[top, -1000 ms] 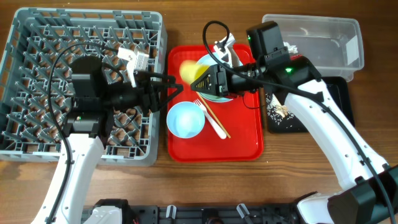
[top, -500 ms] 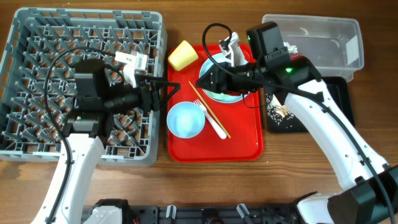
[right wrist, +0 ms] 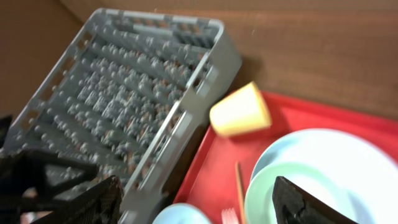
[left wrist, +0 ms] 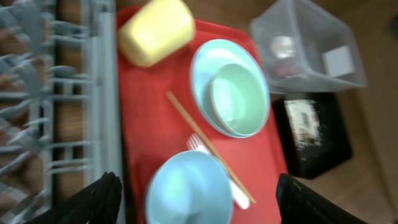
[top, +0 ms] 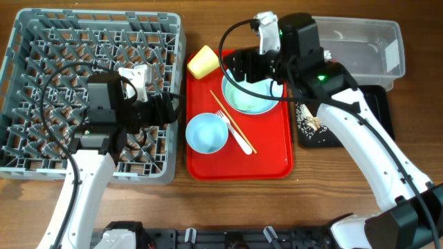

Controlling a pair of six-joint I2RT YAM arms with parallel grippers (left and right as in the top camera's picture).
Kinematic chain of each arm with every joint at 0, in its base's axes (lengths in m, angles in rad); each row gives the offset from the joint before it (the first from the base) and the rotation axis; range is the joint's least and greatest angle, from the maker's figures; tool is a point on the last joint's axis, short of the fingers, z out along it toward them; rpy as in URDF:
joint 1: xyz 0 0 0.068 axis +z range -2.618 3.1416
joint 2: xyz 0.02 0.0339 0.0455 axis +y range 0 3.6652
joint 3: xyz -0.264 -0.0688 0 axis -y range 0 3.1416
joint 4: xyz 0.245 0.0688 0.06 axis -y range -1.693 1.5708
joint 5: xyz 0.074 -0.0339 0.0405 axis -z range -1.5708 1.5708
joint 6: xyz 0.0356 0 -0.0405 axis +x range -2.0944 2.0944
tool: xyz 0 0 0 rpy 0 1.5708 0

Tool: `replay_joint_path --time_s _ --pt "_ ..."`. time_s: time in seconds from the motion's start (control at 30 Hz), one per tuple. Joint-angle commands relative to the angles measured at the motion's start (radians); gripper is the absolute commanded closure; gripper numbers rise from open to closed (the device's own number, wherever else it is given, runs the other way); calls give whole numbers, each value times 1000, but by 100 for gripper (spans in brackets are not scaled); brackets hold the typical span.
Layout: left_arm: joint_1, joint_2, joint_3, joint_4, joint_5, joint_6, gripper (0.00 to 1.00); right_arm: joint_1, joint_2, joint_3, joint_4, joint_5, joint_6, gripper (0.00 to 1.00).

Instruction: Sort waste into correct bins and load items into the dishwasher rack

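Observation:
The yellow cup point(top: 203, 61) lies on its side at the back left corner of the red tray point(top: 270, 155), beside the grey rack point(top: 41, 90). The pale green bowl point(top: 249, 93) sits in the pale plate point(top: 268, 107). The light blue bowl point(top: 206, 133), white fork point(top: 237, 136) and chopsticks point(top: 232, 123) lie on the tray's front half. My right gripper point(top: 237, 68) is open and empty above the plate's back edge. My left gripper point(top: 176, 107) is open and empty over the rack's right rim. The red sauce packet shows dimly in the clear tub.
The clear tub point(top: 374, 41) stands at the back right, with a white paper piece point(left wrist: 339, 59) inside. The black tray point(top: 346, 124) in front of it holds pale crumbs point(top: 309, 121). Bare wooden table lies along the front edge.
My right gripper let go of the yellow cup, which now lies at the tray's back left corner, then drew back to the right. My left gripper pulled back left over the rack.

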Motion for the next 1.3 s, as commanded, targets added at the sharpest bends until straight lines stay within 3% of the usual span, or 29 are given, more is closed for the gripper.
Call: replay_joint_path --time_s 0.0,0.27,0.43,0.57,0.9,1.27 --pt "28 -77 14 -48 -130 9 19 -1 18 33 26 66 -53 23" --pt "124 -149 14 -117 -131 9 18 -46 187 370 -210 82 -108 20" --pt "127 -150 14 -121 -131 9 18 -46 379 555 -297 -30 -263 13" --pt "127 -150 14 -121 -131 10 18 -47 492 556 -243 -109 -323 12" --pt "127 -148 14 -130 -131 10 18 -46 686 555 -102 -234 -308 10" --pt "127 -148 14 -136 -131 10 18 -39 771 544 -67 -283 -297 8"
